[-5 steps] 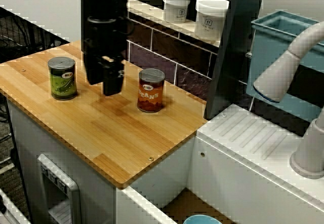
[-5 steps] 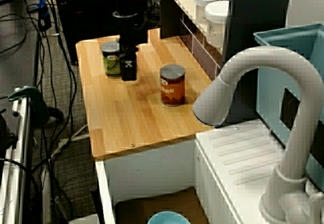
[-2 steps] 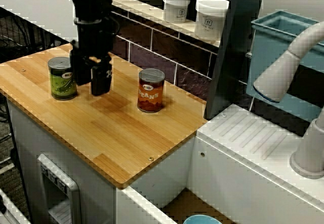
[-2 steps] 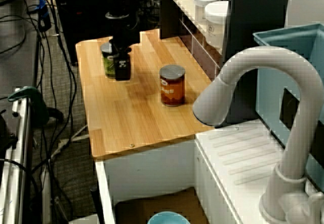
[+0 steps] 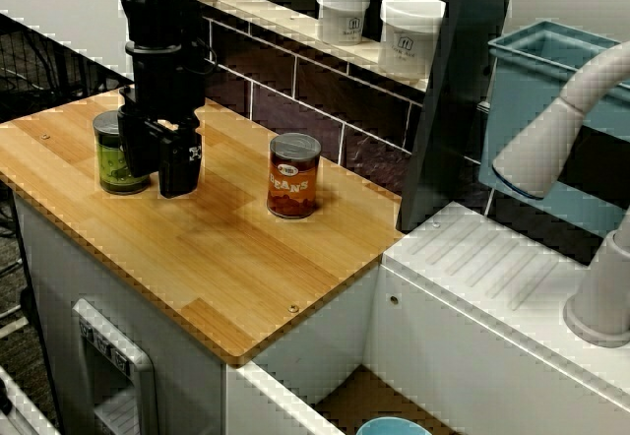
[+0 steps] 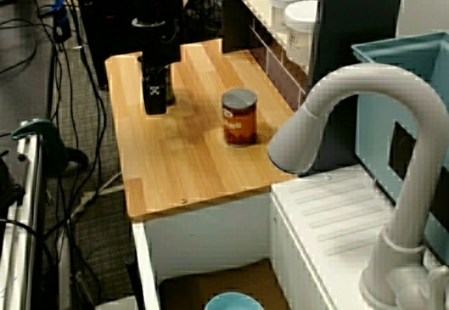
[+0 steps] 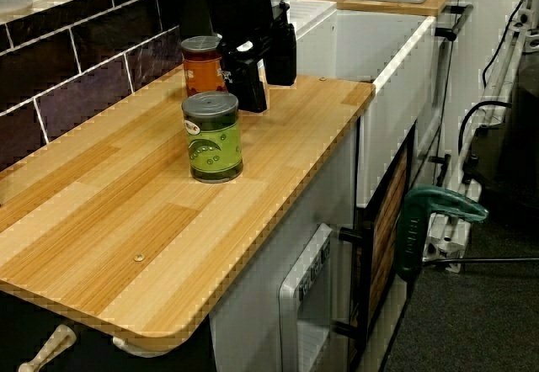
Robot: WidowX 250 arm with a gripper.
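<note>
While the pale wooden countertop (image 5: 246, 258) fills part of every view, the white curved tap (image 6: 365, 106) stands off to one side over the sink, well apart from the work. Next in size is the black robot arm, which comes straight down over the far end of the board and ends in the black two-fingered gripper (image 5: 157, 174). Its jaws stand apart with nothing between them, and its tips are low over the wood. Just beside it is the green-labelled tin can (image 7: 212, 136), upright on the board. The view along the counter shows no gap between can and fingers, while the view from above the tap hides the can behind the arm. On the gripper's other side, farther off, stands the orange-labelled bean tin (image 5: 293, 176), also upright.
</note>
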